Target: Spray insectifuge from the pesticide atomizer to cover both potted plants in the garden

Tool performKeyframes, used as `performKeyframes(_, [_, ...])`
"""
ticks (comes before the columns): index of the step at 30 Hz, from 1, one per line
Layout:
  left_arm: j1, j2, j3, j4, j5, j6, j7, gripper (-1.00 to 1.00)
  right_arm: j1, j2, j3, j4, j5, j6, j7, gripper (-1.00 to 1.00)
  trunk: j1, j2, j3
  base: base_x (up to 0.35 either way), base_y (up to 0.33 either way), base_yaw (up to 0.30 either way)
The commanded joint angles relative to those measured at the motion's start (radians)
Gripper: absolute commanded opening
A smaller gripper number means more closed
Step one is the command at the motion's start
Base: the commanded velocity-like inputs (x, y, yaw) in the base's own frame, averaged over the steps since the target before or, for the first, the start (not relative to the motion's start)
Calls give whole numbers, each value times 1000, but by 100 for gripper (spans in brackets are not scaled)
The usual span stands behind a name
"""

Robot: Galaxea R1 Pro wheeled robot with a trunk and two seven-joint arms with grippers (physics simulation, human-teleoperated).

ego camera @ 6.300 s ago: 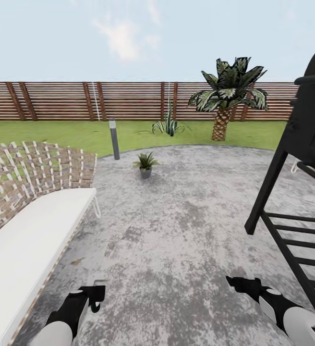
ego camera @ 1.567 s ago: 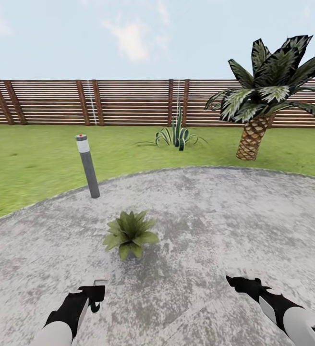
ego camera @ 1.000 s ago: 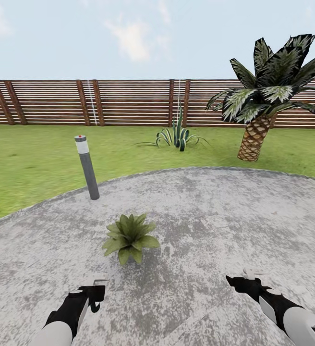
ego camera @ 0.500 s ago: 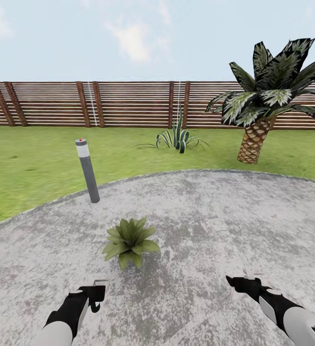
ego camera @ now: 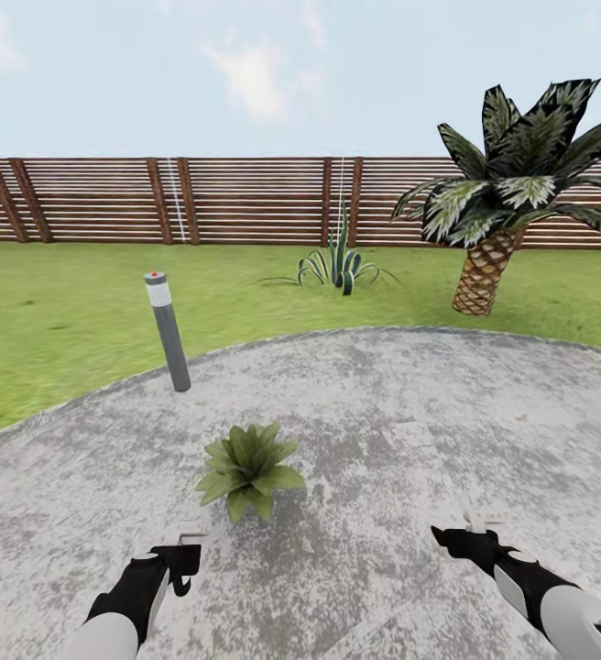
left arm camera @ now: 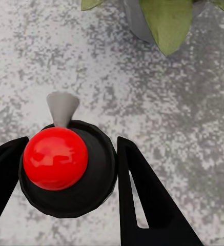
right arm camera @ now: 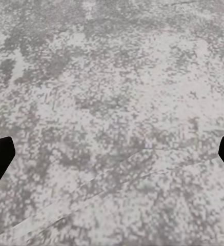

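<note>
The potted plant (ego camera: 248, 466) hides its own pot under the leaves in the head view; in the left wrist view (left arm camera: 163, 20) the edge cuts it off, leaving a few leaves and a sliver of grey pot. The palm (ego camera: 511, 188) loses its right fronds at the edge. The bottle (left arm camera: 65, 166) shows end-on — red knob, dark ring, grey nozzle — body hidden.

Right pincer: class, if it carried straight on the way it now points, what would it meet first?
Most likely the grey patio: the right wrist view looks along the right pincer at bare paving, nothing in between. How far off it lies is unclear.
</note>
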Motion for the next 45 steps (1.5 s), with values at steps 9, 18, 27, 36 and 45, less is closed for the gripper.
performKeyframes(9, [-1, -2, 8, -3, -8, 4, -9, -100, -1, 0, -8, 1, 3, -3, 5, 100, -35, 63, 27, 0, 0, 0])
performKeyframes(18, [-1, -2, 8, -3, -8, 4, -9, -100, -1, -1, -8, 1, 3, -3, 5, 100, -69, 126, 56, 0, 0, 0])
performKeyframes(27, [-1, -2, 8, -3, -8, 4, -9, -100, 0, -1, -8, 1, 3, -3, 5, 100, -104, 189, 84, 0, 0, 0])
performKeyframes(36, [-1, -2, 8, -2, -8, 4, -9, -100, -1, -1, -8, 1, 3, -3, 5, 100, -138, 252, 112, 0, 0, 0])
performKeyframes(45, [-1, -2, 8, -2, -8, 4, -9, -100, -1, 0, -8, 1, 3, -3, 6, 100, -173, 315, 140, 0, 0, 0])
